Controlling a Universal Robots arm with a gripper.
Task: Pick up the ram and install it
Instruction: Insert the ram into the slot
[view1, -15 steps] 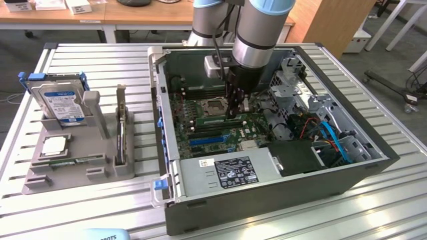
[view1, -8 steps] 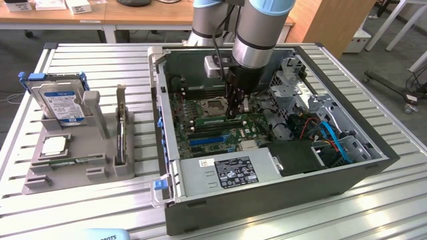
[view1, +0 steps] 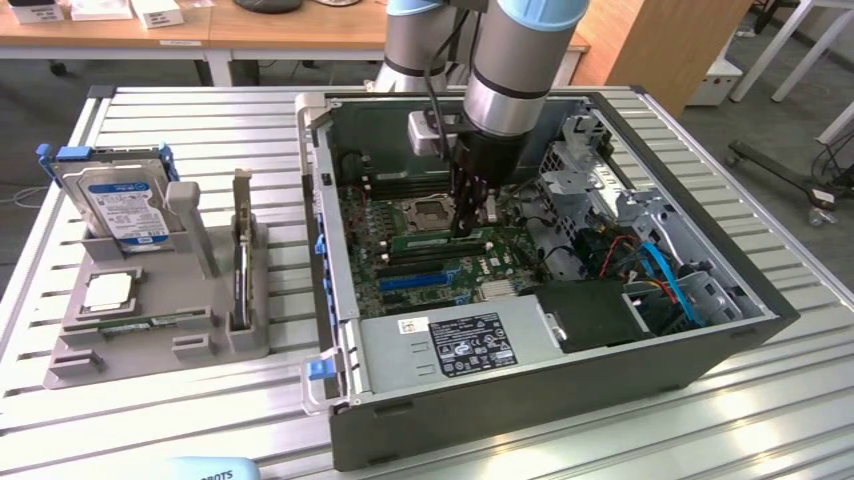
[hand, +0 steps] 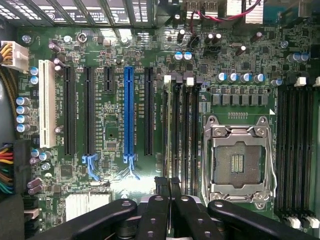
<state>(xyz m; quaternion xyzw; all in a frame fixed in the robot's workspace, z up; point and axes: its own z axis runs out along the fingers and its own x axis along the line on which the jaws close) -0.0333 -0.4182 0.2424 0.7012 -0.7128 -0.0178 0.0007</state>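
My jaws are clenched tight, tips down inside the case (view1: 534, 420) above the motherboard (hand: 112, 135) — right at one end of the ram (view1: 411, 241), which stands edge-up in a slot just beside the socket (hand: 240, 160) — pinched or merely touched, I cannot tell.

Unreadable — the hard drive label (view1: 123, 205) and power supply label (view1: 461, 345).

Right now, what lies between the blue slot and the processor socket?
Wrist view: one black expansion slot, then the memory slots.
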